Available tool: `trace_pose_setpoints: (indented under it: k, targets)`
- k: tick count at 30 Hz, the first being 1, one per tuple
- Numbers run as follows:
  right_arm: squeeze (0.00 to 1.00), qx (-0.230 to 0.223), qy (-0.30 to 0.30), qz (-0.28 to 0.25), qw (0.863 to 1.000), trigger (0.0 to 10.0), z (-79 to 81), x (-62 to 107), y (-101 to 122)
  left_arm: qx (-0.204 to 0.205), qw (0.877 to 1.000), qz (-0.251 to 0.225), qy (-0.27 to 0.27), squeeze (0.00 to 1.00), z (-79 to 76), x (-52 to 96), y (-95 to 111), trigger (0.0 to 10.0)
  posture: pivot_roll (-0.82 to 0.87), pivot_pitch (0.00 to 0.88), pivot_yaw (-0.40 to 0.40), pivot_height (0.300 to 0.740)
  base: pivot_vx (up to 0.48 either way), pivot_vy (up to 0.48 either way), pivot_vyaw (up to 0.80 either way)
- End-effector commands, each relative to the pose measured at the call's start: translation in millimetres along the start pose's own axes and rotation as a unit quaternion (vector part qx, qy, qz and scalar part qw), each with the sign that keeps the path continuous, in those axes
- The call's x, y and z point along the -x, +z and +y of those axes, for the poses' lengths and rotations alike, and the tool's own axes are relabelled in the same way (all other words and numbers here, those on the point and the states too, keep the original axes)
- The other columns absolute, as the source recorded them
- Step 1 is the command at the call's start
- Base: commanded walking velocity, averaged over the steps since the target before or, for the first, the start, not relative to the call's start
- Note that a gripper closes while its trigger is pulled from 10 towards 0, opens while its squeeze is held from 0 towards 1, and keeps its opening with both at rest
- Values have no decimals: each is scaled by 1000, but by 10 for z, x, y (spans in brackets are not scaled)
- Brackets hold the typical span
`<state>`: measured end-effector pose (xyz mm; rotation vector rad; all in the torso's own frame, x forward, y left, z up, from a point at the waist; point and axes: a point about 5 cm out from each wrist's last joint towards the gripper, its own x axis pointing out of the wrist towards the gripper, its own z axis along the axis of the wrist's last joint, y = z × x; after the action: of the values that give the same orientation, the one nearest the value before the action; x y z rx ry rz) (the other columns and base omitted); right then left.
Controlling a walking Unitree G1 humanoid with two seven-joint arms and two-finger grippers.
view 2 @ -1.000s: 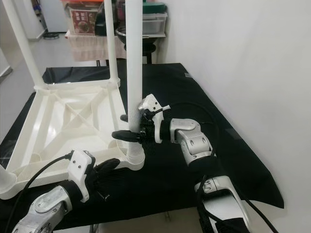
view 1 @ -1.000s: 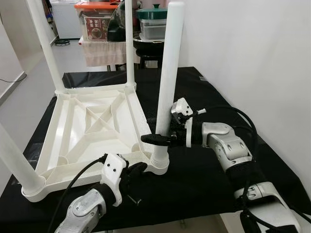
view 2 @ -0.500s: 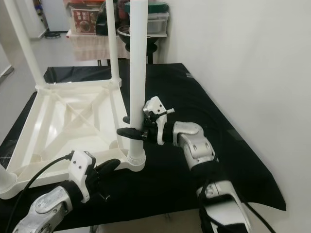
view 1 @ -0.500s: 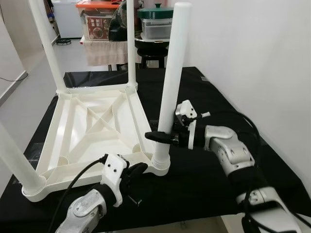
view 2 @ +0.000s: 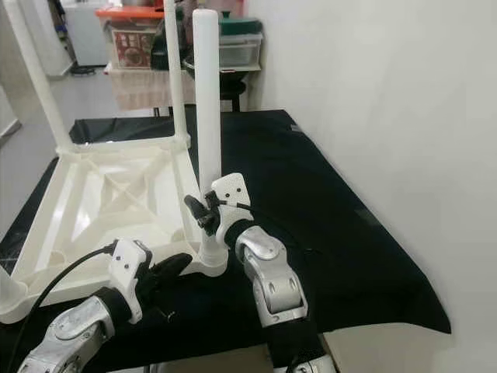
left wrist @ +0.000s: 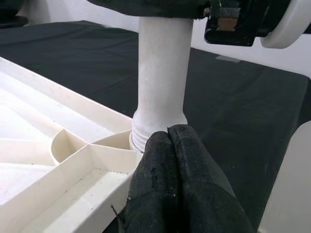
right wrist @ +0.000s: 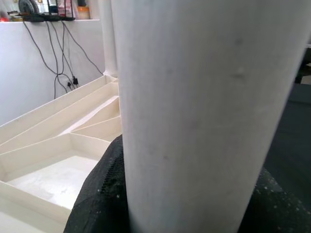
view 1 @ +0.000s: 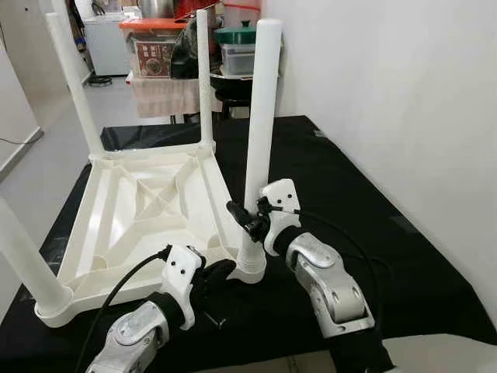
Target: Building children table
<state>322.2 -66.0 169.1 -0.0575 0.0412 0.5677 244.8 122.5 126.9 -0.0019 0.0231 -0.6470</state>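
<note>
The white plastic children's table (view 1: 147, 206) lies upside down on a black cloth. Its legs point up at the corners. My right gripper (view 1: 247, 221) is shut around the lower part of the near right leg (view 1: 260, 116), which stands in its corner socket (view 1: 250, 268). In the right wrist view the leg (right wrist: 204, 97) sits between the black fingers (right wrist: 97, 204). My left gripper (view 1: 217, 272) is shut, with nothing between its fingers (left wrist: 170, 184). Their tips rest against the table corner just below the leg's threaded base (left wrist: 146, 138).
The black cloth (view 1: 334, 179) covers the work surface up to the white wall (view 1: 404, 93) on the right. Storage boxes and a green pot (view 1: 237, 35) stand behind the surface. A small thin thing sticks out from my left gripper. Open floor (view 1: 31, 155) lies to the left.
My right arm has swung from the right side of the leg round to the near side, still holding it. The leg now stands straighter. The left gripper has stayed put.
</note>
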Motion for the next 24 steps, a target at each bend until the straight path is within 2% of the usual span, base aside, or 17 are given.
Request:
trace_pose_setpoints:
  k: [1, 4, 5, 6, 7, 8, 9, 10, 12, 14, 15, 16, 17, 18, 19, 22, 24]
  targets:
    - [0, -1, -18, 92, 996, 10000, -67, 39, -347, -6, 1000, 4, 9, 0, 37, 3, -6, 10000, -9, 0, -48, 740, 0, 0, 0]
    - [0, -5, -9, 92, 996, 10000, -75, 32, -341, -5, 1000, 4, 7, 0, 34, 0, -8, 10000, -6, 0, -46, 740, 0, 0, 0]
    - [1000, -10, 18, 84, 996, 10000, -52, 22, -296, -4, 1000, 5, 5, 0, 29, -3, -9, 10000, -4, 0, -43, 740, 0, 0, 0]
    - [1000, -10, 18, 84, 996, 10000, -52, 22, -296, -4, 1000, 5, 5, 0, 29, -3, -9, 10000, -4, 0, -43, 740, 0, 0, 0]
    - [1000, -16, 93, 59, 994, 10000, 14, 5, -192, -3, 1000, 6, 3, 0, 18, -6, -10, 10000, 0, 0, -46, 740, 0, 0, 0]
    - [1000, -16, 93, 59, 994, 10000, 14, 5, -192, -3, 1000, 6, 3, 0, 18, -6, -10, 10000, 0, 0, -46, 740, 0, 0, 0]
    - [1000, -14, 133, 33, 991, 10000, 46, -1, -80, -2, 1000, 6, 2, 0, 16, -5, -10, 10000, 0, 0, -48, 740, 0, 0, 0]
    - [1000, -14, 133, 33, 991, 10000, 46, -1, -80, -2, 1000, 6, 2, 0, 16, -5, -10, 10000, 0, 0, -48, 740, 0, 0, 0]
    - [1000, 1, 170, 15, 985, 10000, 56, 4, 16, 0, 1000, 6, 1, 0, 11, -6, -9, 10000, 1, 0, -52, 740, 0, 0, 0]
    - [1000, 1, 170, 15, 985, 10000, 56, 4, 16, 0, 1000, 6, 1, 0, 11, -6, -9, 10000, 1, 0, -52, 740, 0, 0, 0]
    - [1000, 13, 198, 10, 980, 10000, 50, 1, 48, 0, 1000, 5, 1, 0, 10, -6, -9, 10000, 2, 0, -54, 740, 0, 0, 0]
    - [298, 26, 229, 9, 973, 10000, 6, -5, 74, 1, 1000, 5, 1, 0, 7, -6, -9, 10000, 8, 0, -58, 740, 0, 0, 0]
    - [298, 26, 229, 9, 973, 10000, 6, -5, 74, 1, 1000, 5, 1, 0, 7, -6, -9, 10000, 8, 0, -58, 740, 0, 0, 0]
    - [0, 30, 256, 12, 966, 10000, -63, -15, 92, 1, 1000, 5, 1, 0, 5, -3, -11, 10000, 12, 0, -61, 740, 0, 0, 0]
    - [0, 40, 276, 17, 960, 10000, -147, -27, 105, 1, 1000, 5, 2, 0, 2, -1, -13, 10000, 16, 0, -64, 740, 0, 0, 0]
    - [0, 45, 285, 21, 957, 10000, -202, -33, 111, 1, 1000, 5, 2, 0, 0, 0, -14, 10000, 17, 0, -65, 740, 0, 0, 0]
    - [0, 56, 303, 35, 951, 10000, -319, -51, 118, 2, 1000, 5, 3, 0, -2, 2, -15, 10000, 18, 0, -66, 740, 0, 0, 0]
